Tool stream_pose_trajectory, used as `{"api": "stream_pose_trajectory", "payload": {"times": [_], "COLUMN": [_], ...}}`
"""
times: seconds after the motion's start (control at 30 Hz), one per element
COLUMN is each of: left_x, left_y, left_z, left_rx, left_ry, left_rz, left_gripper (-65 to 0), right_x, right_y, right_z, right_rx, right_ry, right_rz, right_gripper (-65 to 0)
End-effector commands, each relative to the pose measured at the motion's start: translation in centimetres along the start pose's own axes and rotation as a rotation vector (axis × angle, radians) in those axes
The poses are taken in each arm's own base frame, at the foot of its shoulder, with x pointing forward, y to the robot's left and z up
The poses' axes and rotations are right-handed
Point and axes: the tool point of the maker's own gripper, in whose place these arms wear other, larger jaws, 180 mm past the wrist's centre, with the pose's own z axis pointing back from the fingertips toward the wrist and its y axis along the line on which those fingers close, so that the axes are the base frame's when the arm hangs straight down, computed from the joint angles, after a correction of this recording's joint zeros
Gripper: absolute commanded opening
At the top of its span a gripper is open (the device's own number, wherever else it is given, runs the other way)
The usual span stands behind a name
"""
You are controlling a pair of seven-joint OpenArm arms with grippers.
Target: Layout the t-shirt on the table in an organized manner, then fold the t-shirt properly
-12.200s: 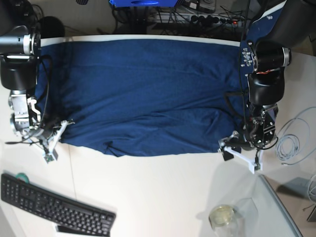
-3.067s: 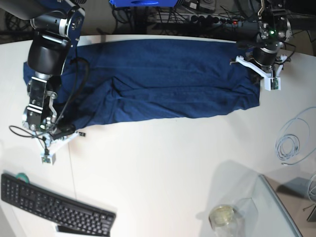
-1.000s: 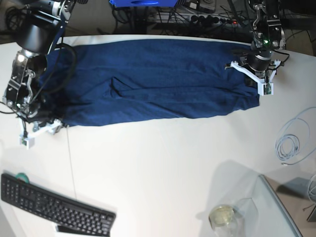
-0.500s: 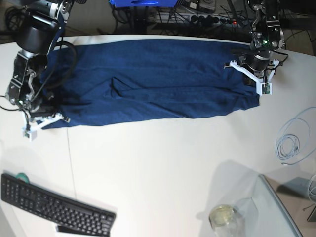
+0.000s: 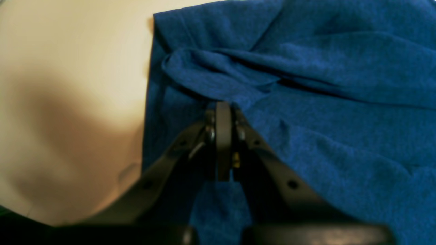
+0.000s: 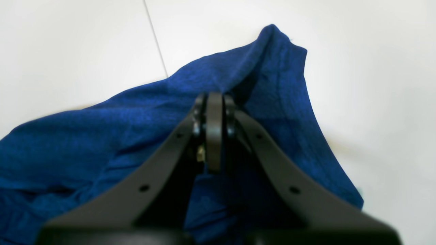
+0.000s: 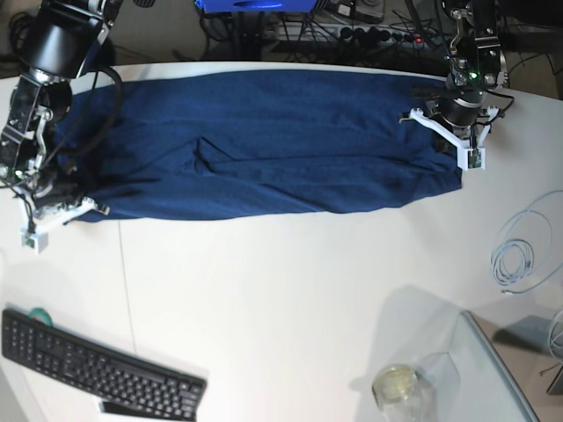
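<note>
The dark navy t-shirt (image 7: 264,145) lies stretched in a wide band across the far half of the white table (image 7: 290,299), with creases running along its middle. On the base view's left, my right gripper (image 7: 60,202) is shut on the t-shirt's near corner; the right wrist view shows its jaws (image 6: 214,97) pinched together on a raised fold of fabric (image 6: 259,68). At the shirt's other end, my left gripper (image 7: 456,127) is shut on the cloth. The left wrist view shows its fingertips (image 5: 223,105) clamped on a bunched fold (image 5: 211,75) near the shirt's edge.
A black keyboard (image 7: 97,369) lies at the near left with a green roll (image 7: 37,314) beside it. A glass jar (image 7: 396,384) and a glass panel (image 7: 493,369) stand at the near right. A coiled white cable (image 7: 519,255) lies at the right edge.
My right gripper has closed on the shirt's near-left corner and drawn it outward to the left, flattening that end. The left gripper has moved across and up, and closed.
</note>
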Motion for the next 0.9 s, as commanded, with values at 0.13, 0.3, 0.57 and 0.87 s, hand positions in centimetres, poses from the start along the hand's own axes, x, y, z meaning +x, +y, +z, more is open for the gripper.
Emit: {"api": "stream_pose_trajectory", "payload": {"times": [0.13, 0.3, 0.57, 0.87], "left_x": [1.0, 1.4, 3.2, 3.8], "left_y": [0.5, 0.4, 0.3, -0.8], "left_z": [0.1, 0.2, 1.1, 3.7], "left_rx": [0.011, 0.01, 0.006, -0.018], "left_ry": [-0.032, -0.041, -0.092, -0.131], "left_rz": [-0.009, -0.01, -0.017, -0.05], "left_gripper": [-65.0, -65.0, -65.0, -65.0], "right_x": [1.2, -0.5, -1.3, 0.3], "right_y": [-0.2, -0.4, -0.7, -2.2], "right_z": [0.4, -0.5, -1.5, 0.7], "right_rx": [-0.002, 0.001, -0.002, -0.036], "right_ry": [-0.04, 0.012, 0.005, -0.053], "right_rz": [-0.001, -0.016, -0.032, -0.079], "right_gripper": [-64.4, -64.4, -64.1, -33.5]}}
